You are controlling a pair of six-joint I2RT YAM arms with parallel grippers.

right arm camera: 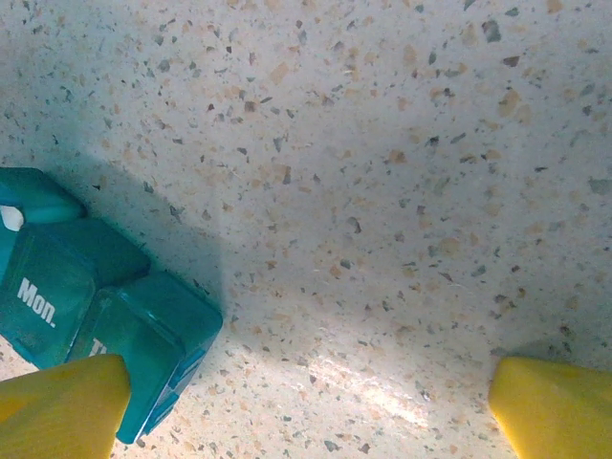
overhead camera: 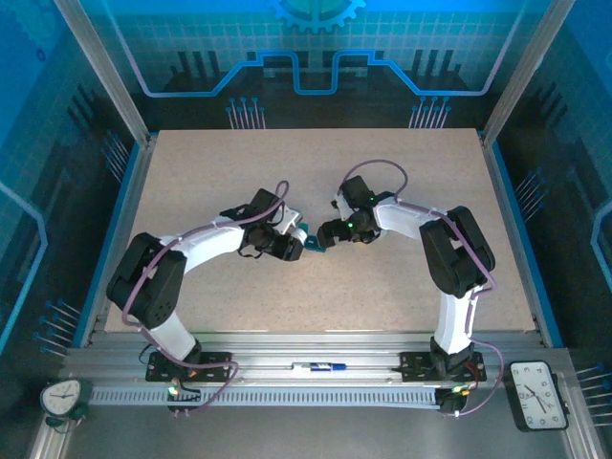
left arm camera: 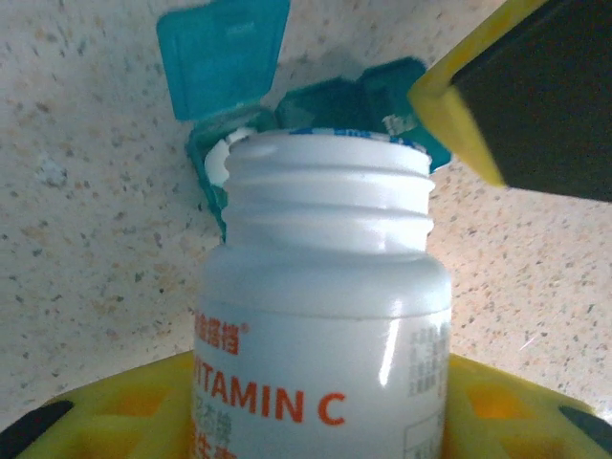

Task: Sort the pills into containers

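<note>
- Now, pinching the white bottle [left arm camera: 325,316] in the left end effector [left arm camera: 311,406], neck uncapped, mouth pointed at the teal pill box [right arm camera: 86,287] lying on the table [right arm camera: 382,143] between both arms.
- Holding the right end effector [right arm camera: 306,406] spread wide and low, gripping nothing, one fingertip [right arm camera: 62,402] just beside or against the pill box's corner; cannot tell which.
- Could dump a whole heap of pills if tipped too steeply, with so wide a mouth over so small a compartment.
- Could scatter strays across the table for the same reason.
- Could shove the pill box out from under the mouth with one nudge of that right fingertip.
- Might knock the raised lid [left arm camera: 225,53] shut with the bottle's rim.
- Counting: one bottle, one pill box, one lid flipped up, two end effectors.
- Counting compartments: at least three seen, total unclear.
- Counting pills: one white speck [left arm camera: 218,161] in the open compartment, maybe a pill; cannot count any inside the bottle.
</note>
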